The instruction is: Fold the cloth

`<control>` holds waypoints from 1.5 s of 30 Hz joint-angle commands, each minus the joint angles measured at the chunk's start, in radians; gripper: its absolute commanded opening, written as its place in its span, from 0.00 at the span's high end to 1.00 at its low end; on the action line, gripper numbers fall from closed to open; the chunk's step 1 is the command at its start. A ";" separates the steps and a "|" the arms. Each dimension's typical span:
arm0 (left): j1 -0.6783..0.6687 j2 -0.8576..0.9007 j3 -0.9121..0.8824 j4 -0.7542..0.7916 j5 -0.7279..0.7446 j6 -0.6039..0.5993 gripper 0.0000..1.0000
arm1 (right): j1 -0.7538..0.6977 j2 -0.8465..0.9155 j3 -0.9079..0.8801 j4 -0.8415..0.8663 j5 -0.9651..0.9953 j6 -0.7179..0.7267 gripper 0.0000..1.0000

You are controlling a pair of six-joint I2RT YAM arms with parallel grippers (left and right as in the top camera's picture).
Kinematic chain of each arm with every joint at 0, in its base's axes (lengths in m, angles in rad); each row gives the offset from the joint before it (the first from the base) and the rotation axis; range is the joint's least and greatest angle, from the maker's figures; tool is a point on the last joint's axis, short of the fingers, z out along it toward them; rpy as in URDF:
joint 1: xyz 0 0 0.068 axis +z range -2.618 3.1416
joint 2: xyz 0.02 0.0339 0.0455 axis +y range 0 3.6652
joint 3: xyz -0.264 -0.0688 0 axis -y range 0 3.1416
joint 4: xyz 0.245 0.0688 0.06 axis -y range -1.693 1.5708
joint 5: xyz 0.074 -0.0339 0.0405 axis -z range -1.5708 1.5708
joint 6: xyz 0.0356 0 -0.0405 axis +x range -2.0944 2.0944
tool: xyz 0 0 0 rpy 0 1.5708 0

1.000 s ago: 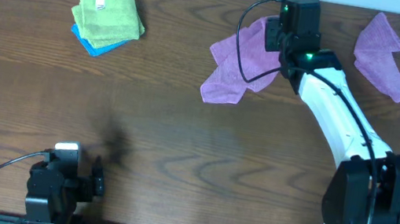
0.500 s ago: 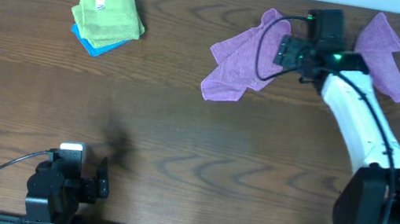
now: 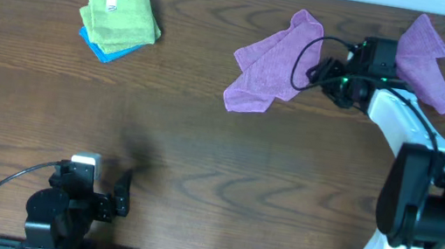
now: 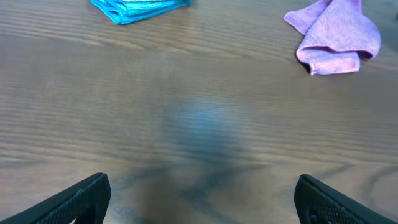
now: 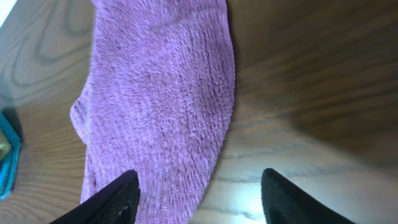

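The right gripper (image 5: 199, 198) has its jaws parted and empty, straddling the right edge of the orchid cloth (image 5: 158, 93). The cloth lies crumpled at the far centre of the table (image 3: 202, 139). The left gripper (image 4: 199, 199) gapes wide near the front edge. A lavender cloth (image 3: 424, 59) lies far right. 1 folded green cloth (image 3: 121, 17) sits on a blue cloth (image 3: 100, 46) far left.

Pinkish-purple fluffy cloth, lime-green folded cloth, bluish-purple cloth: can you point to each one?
pinkish-purple fluffy cloth (image 3: 265, 67): overhead view, its middle.
lime-green folded cloth (image 3: 121, 18): overhead view, middle of the top layer.
bluish-purple cloth (image 3: 425, 56): overhead view, its middle.
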 commanded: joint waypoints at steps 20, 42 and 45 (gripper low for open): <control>-0.004 0.607 0.246 0.095 0.081 -0.257 0.04 | 0.045 0.125 -0.005 0.140 -0.059 0.169 0.57; -0.004 1.116 0.496 0.411 0.370 -0.457 0.05 | 0.054 -0.279 -0.004 -0.148 0.048 -0.119 0.99; -0.004 1.129 0.496 0.411 0.370 -0.465 0.05 | 0.053 -0.313 -0.004 -0.239 0.094 -0.135 0.99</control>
